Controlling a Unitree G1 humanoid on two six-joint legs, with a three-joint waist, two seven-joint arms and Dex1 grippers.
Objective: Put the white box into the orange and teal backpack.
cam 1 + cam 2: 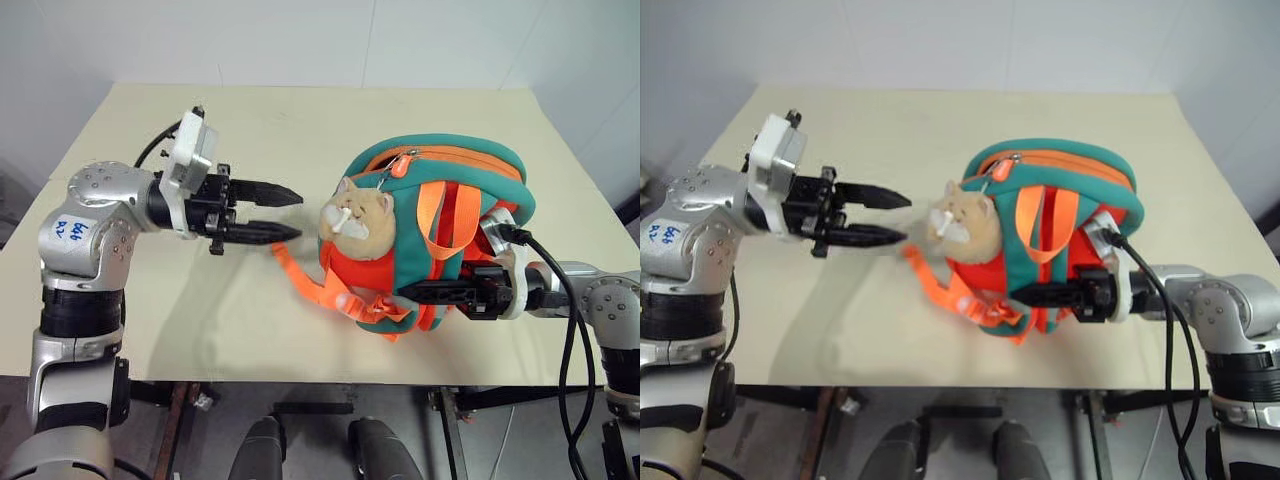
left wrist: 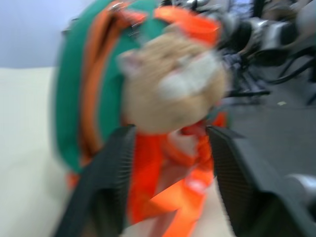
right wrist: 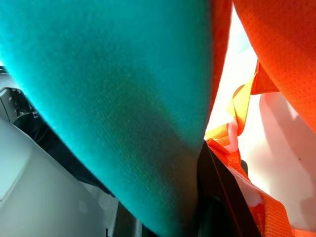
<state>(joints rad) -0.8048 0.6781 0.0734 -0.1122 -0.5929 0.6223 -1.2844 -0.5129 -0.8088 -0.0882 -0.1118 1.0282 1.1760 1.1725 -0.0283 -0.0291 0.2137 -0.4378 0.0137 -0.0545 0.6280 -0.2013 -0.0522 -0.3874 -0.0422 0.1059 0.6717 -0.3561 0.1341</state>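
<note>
Nearest the worktop's point(image 1: 250, 330) front edge, the right end effector point(image 1: 412, 291) is seen with its fingers together, clamped on the lower strap area of the orange and teal backpack point(image 1: 440, 235), which is slumped on the worktop's right half with its plush animal head point(image 1: 358, 218) turned leftward. Farther left, the left end effector point(image 1: 285, 213) is held level with its fingers apart, empty, just beside a loose orange strap point(image 1: 300, 275) and short of the plush head. No white box can be made out.
</note>
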